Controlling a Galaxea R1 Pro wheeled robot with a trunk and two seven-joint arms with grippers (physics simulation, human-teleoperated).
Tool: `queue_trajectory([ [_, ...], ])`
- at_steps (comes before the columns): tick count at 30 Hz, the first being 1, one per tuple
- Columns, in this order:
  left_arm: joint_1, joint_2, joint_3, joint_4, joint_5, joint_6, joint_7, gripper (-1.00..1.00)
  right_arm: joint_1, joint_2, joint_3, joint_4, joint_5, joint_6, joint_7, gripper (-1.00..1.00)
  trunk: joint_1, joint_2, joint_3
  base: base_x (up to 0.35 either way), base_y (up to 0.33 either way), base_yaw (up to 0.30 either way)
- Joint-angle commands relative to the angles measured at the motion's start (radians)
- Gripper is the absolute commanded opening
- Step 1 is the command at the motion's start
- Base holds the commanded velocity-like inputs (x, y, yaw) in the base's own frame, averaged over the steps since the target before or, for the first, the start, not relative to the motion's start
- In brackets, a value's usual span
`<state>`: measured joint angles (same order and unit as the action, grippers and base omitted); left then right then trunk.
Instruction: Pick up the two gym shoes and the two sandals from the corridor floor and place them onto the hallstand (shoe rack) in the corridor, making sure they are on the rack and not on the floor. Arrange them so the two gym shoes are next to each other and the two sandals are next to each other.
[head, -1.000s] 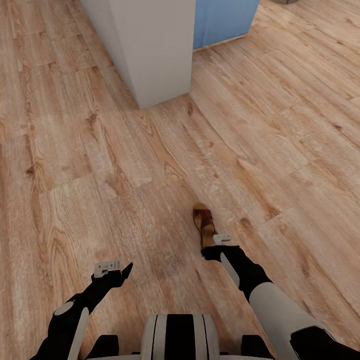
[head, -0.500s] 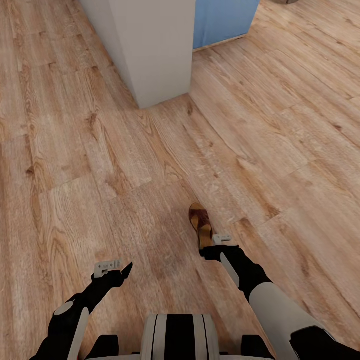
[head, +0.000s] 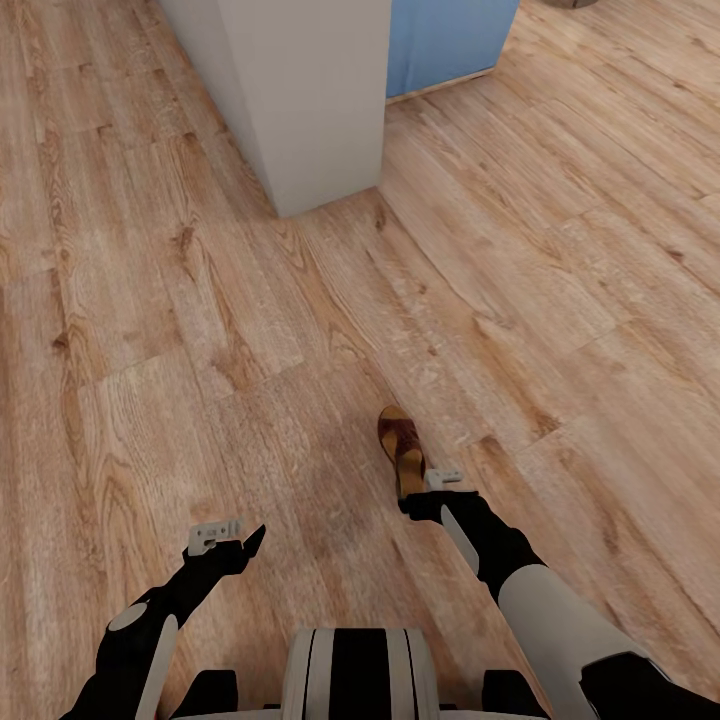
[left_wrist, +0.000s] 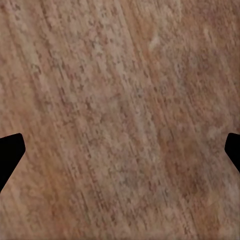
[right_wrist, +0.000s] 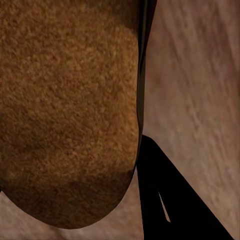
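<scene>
Jaws on the right gripper (head: 425, 490) sit at the heel end of one brown sandal (head: 402, 450), and in the right wrist view the tan footbed (right_wrist: 67, 110) lies right against the one dark finger (right_wrist: 160, 200) that shows, touching it along its edge. Only that one finger can be made out, so I cannot tell whether the jaws are clamped on the sandal or merely set around it. The sandal lies out in the middle of the corridor floor (head: 200, 330), toe pointing away from the robot toward the far wall, with its dark straps across the front half.

The left gripper (head: 228, 535) hangs low over bare planks, well apart from the sandal and off to its left. In the left wrist view its two black fingertips (left_wrist: 10, 155) stand wide apart at opposite sides, with wood grain and nothing else between them, so those jaws are open and empty.

Farther off, a pale grey-white wall corner (head: 300, 110) juts onto the floor, and a blue panel (head: 445, 40) stands just beside it on the right. The robot's trunk (head: 358, 672) shows at the near edge between the two arms.
</scene>
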<state>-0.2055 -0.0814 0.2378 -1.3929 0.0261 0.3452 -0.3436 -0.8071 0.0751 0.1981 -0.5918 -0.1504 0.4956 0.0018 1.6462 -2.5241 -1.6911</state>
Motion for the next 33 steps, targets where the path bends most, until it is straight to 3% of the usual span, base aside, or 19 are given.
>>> queue_trajectory([
  [1,0.0,0.0,0.0,0.0,0.0,0.0,0.0,1.0,0.0,0.0,0.001,0.0,-0.006,0.0,-0.003,-1.0,0.0,0.0,0.0,0.0,0.0,0.0],
  [33,0.0,0.0,-0.001,0.0,0.0,0.0,0.0,1.0,0.0,0.0,0.001,0.002,-0.003,0.0,-0.005,-1.0,0.0,0.0,0.0,0.0,0.0,0.0],
])
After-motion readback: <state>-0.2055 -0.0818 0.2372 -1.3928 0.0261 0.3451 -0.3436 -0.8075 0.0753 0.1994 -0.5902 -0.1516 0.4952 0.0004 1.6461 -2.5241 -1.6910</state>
